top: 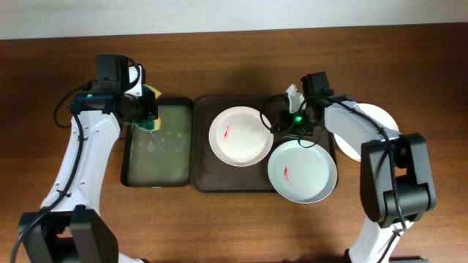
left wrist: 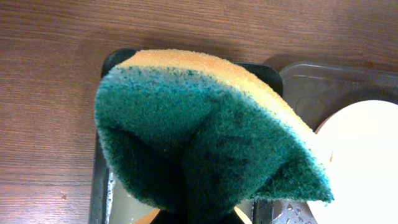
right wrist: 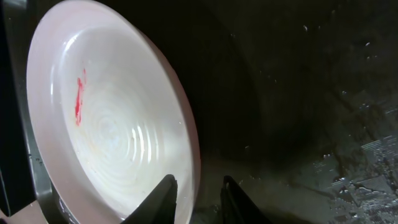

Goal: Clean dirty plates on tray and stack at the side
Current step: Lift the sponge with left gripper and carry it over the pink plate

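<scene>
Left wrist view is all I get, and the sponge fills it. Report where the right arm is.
Observer: The right gripper is low over the brown tray. Its open fingers sit either side of the rim of a smeared plate.
Operator: Count the plates on that tray.
Observer: Two, each with a red smear: the centre plate and the corner plate, which overhangs the tray's lower right corner in the overhead view.
Operator: Find the third.
Observer: The third plate lies on the table to the right of the tray, partly under the right arm. No smear shows on the part in view.
</scene>
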Tool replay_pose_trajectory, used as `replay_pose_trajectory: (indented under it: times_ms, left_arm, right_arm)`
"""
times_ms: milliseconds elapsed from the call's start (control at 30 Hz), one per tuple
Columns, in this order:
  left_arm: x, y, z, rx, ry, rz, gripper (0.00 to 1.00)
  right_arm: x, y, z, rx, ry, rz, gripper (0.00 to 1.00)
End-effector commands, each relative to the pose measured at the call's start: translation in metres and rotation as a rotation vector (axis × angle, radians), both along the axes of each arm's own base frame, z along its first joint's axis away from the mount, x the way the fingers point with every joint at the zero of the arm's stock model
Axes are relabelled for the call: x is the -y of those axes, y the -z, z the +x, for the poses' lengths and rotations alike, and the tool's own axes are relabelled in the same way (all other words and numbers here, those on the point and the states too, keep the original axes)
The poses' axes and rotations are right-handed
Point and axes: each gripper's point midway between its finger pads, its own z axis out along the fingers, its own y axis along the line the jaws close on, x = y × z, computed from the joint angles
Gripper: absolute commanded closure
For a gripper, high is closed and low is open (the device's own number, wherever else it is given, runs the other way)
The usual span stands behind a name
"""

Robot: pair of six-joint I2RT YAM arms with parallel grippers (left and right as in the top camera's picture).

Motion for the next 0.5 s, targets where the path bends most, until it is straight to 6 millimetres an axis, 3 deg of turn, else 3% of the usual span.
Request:
replay_pose_trajectory:
  times_ms: [0, 100, 367, 467]
  left_arm:
    - [0.004, 0.000, 0.000, 0.000, 0.012, -0.025, 1.00]
    - [0.004, 0.000, 0.000, -0.001, 0.013, -0.028, 1.00]
    - [0.005, 0.004, -0.004, -0.022, 0.014, -0.028, 1.00]
    - [0.010, 0.029, -0.011, -0.093, 0.027, -0.027, 1.00]
  right_arm:
    - [-0.008, -0.001, 0.002, 0.015, -0.029, 0.017, 0.75]
    - [-0.012, 0.009, 0.000, -0.002, -0.038, 0.008, 0.79]
    - [-0.011, 0.010, 0.000, -0.003, -0.038, 0.007, 0.96]
    - [-0.012, 0.010, 0.000, -0.002, -0.038, 0.007, 0.96]
